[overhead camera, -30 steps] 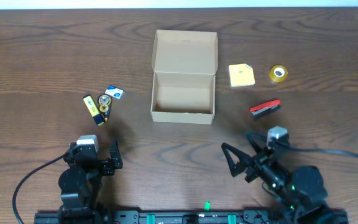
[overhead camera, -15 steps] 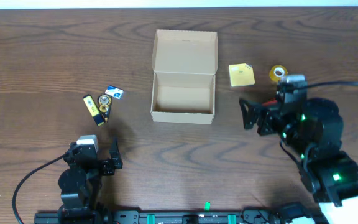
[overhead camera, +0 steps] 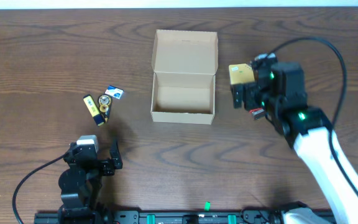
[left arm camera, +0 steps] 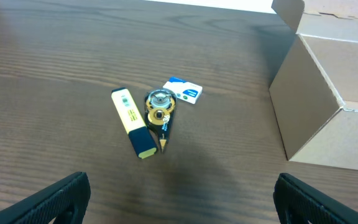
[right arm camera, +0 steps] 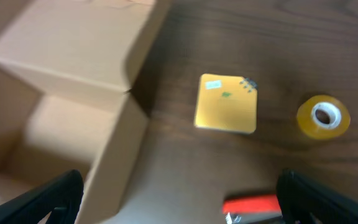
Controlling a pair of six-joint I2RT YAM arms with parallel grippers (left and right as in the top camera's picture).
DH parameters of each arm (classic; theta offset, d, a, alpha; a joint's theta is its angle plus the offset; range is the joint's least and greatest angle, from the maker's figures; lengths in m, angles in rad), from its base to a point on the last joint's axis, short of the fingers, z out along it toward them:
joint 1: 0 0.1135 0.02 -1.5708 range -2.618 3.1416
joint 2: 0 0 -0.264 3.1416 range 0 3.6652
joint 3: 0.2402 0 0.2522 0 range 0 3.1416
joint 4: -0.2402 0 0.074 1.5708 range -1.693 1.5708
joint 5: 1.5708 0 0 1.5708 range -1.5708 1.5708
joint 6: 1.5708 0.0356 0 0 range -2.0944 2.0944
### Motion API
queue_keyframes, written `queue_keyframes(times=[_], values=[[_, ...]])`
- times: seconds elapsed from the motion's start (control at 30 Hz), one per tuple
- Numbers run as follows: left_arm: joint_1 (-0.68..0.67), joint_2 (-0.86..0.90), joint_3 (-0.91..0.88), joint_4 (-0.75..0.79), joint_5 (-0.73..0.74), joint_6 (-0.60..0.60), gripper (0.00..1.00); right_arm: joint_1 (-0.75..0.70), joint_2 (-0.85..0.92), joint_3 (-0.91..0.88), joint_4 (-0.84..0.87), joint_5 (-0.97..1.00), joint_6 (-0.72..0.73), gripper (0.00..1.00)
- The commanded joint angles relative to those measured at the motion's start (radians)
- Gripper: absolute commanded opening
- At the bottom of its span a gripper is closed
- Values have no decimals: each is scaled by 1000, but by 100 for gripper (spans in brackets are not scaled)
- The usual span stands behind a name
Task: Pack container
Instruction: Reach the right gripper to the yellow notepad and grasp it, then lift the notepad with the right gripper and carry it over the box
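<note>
- Dark brown wood-grain bench [overhead camera: 42, 50] fills the overhead view. A thin pale strip runs along the top edge, and nothing else of the room shows.
- Container [overhead camera: 184, 93] sits upper centre in the overhead view: tan cardboard, flap lid open and leaning back toward the top of the frame. The inside looks bare.
- Left of the container, well apart from it, is a small cluster: yellow highlighter [left arm camera: 132, 122], round yellow-black dispenser [left arm camera: 159, 109] touching it, and a small blue-white packet [left arm camera: 183, 90] just beside that.
- Left hand [overhead camera: 96, 160] is at lower left of the overhead view with fingers spread wide, holding nothing and touching nothing. In the left wrist view only its two dark fingertips show, in the bottom corners.
- Right hand [overhead camera: 248, 99] is just right of the container, above the yellow sticky pad [right arm camera: 226, 103], with fingers spread wide and nothing held.
- It touches neither the pad nor the bench.
- The right wrist view is blurred. It shows the tape roll [right arm camera: 323, 117] right of the pad and the red stapler [right arm camera: 250, 204] cut off at the bottom edge.
- In the overhead view the right arm hides the tape roll and most of the stapler. The pad is partly covered.
</note>
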Motion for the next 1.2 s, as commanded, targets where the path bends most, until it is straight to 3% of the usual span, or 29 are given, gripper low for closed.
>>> queue_keyframes(times=[0.0,0.17,0.37,0.63,1.17], values=[[0,-6,-19,0,0,-8,95,-25,109,77,18,34,-79,99],[0,-6,-19,0,0,-8,95,-40,278,125,71,49,-140,99],[0,-6,-19,0,0,-8,95,-48,443,129,252,80,-144,99],[0,-6,-18,0,0,-8,95,-48,587,129,360,80,-154,99],[0,-6,-19,0,0,-8,95,-136,679,128,423,12,-134,99]])
